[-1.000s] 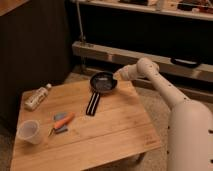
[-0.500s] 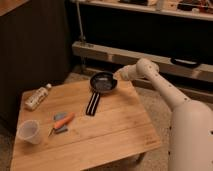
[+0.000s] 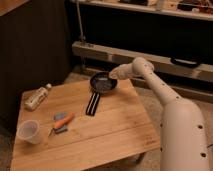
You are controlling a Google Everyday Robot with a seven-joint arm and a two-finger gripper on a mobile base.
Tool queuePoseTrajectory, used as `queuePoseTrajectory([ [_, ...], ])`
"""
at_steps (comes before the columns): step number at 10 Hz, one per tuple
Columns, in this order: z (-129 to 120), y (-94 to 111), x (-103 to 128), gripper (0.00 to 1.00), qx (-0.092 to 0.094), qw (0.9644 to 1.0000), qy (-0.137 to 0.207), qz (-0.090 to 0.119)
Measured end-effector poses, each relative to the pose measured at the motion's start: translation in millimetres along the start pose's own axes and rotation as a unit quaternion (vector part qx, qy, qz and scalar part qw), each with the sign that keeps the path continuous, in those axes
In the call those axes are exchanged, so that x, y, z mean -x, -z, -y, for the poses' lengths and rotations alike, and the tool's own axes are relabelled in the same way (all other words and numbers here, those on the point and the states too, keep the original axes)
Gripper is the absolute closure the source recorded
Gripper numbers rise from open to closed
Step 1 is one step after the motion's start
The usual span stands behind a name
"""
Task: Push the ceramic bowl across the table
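The ceramic bowl [image 3: 102, 82] sits at the far edge of the surface [image 3: 117, 127], with the gripper [image 3: 114, 75] at its far right rim, touching or just beside it; how far its jaws are parted is not discernible, and nothing appears held. This looks like the start of the push. The next move likely calls for a low, steady shove toward the near left, kept behind the rim so the bowl slides rather than tips, minding the black bar [image 3: 93, 103] lying just in front
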Motion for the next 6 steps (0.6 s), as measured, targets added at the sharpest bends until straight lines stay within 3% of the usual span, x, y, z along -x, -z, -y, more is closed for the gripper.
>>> queuePoseTrajectory([
  [4, -26.2, 5.9, -11.3, 1.0, 0.051, 0.9983, 0.007, -0.028],
  [6, -40.6, -8.2, -17.7, 1.0, 0.081, 0.9962, 0.01, -0.03],
])
